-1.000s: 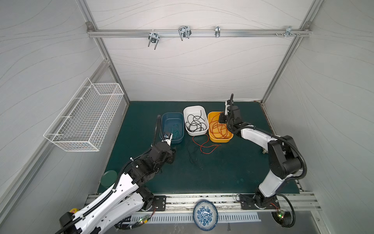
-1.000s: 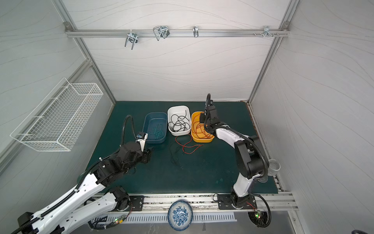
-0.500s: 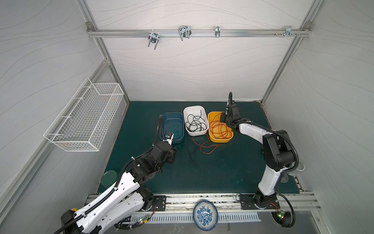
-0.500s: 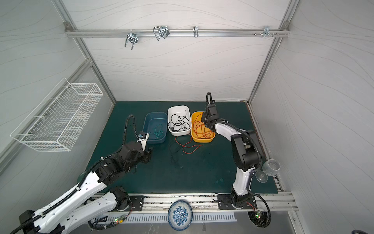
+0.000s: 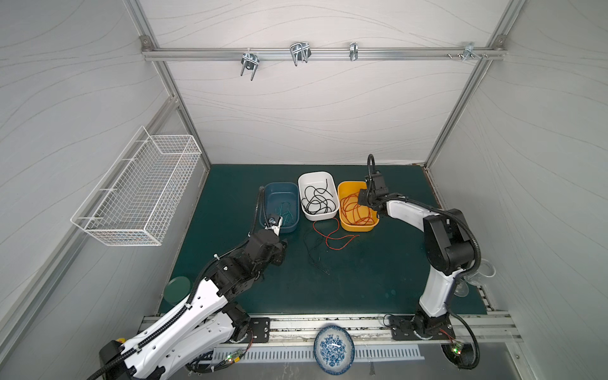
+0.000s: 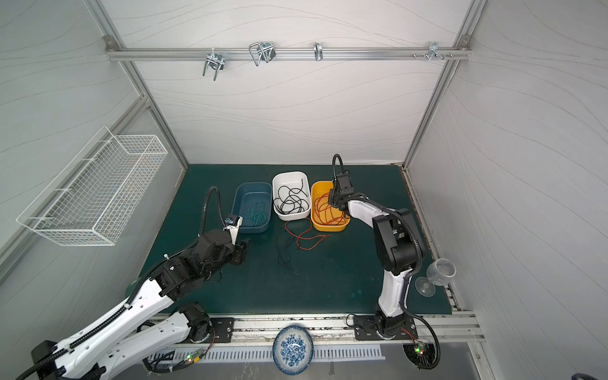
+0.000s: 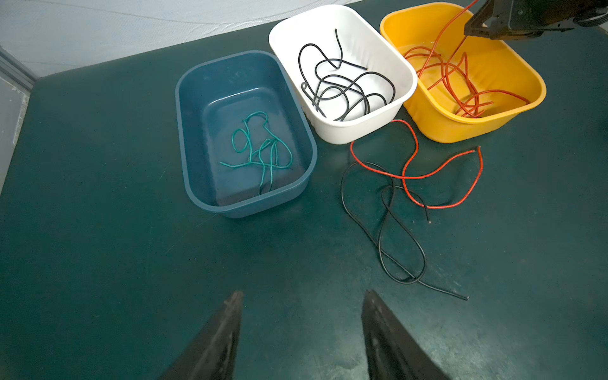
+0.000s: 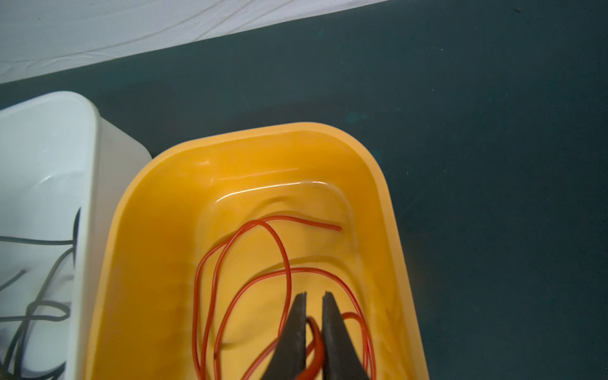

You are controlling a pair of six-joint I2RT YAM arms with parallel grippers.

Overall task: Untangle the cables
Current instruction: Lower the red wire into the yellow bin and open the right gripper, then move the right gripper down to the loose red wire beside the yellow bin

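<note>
Item: right pincer (image 8: 315, 294), over the yellow bin (image 8: 388, 204). Condition: jaws drawn to a narrow slit, grasping the held red cable (image 8: 316, 332), whose strand runs down into the red coil already lying in that bin. Change noted: a moment ago this pincer stood higher, at the bin's far edge. It now sits lower, within the bin's outline. Judged a drop-off about to happen, with one more red strand sorted by colour. Item: left pincer (image 7: 302, 292), jaws wide apart and empty, hovering above bare counter (image 5: 378, 279) short of the blue bin (image 7: 246, 207), position unchanged. Item: green cables (image 7: 260, 154), in the blue bin. Item: black cables (image 7: 342, 85), in the white bin (image 5: 320, 217), which stands between the other two bins. Outstanding: loose red cable (image 7: 424, 176) and loose black cable (image 7: 342, 194), on the counter in front of the white and yellow bins. They cross one another, are untouched and lie as before. Assessment: these two appear to be all that remains. Once the right pincer lets go, parting them where they cross is the likely next job, and the left pincer stands nearer the black one.
</note>
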